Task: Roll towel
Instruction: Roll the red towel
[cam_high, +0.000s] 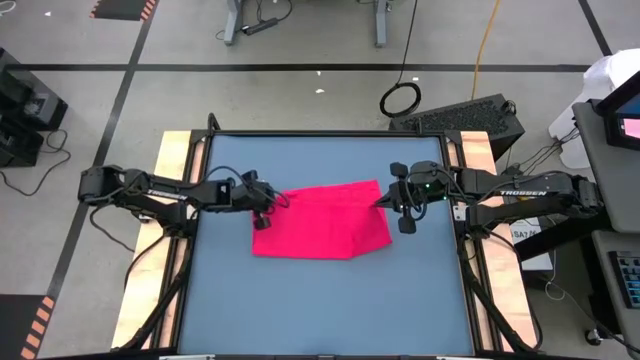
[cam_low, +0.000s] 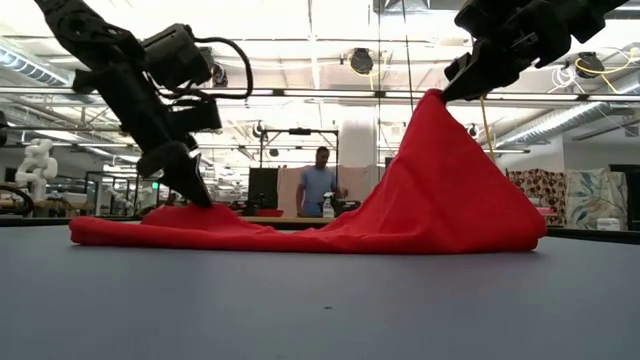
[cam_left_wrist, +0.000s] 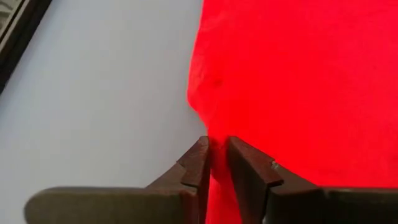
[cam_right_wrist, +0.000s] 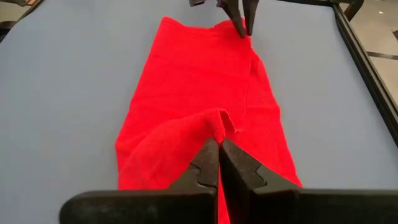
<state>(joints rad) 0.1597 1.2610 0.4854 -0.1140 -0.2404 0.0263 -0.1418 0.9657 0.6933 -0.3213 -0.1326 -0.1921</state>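
Workspace: blue tabletop (cam_high: 330, 300) inside a dark frame, with an open workshop behind; a person (cam_low: 318, 180) stands far back, well clear of the work.

Towel position: the towel (cam_high: 320, 222) lies near the middle of the tabletop, between my two arms. Its left half rests flat on the surface; its right end is pulled up into a peak.

Right gripper: my right gripper (cam_right_wrist: 219, 149) sits at the towel's right end, raised above the tabletop. Jaws are fully closed, pinching a small fold of cloth at the top of the peak.

Left gripper: my left gripper (cam_left_wrist: 216, 155) is down at the towel's left edge, tips a little above the surface. Jaws stand a narrow gap apart with red cloth between them; I judge they are not yet pinching the edge.

Step in hand: I judge the task is at its start, with only the right end held and no turn of the roll formed.

Procedure note: hold the left edge low against the tabletop as the anchor. Carry the raised right end over toward the left edge in a level arc, keeping the cloth taut so it folds squarely.

Caution: the right pinch holds little cloth; a quick pull could slip it free. The left jaws also need closing before tension is applied.
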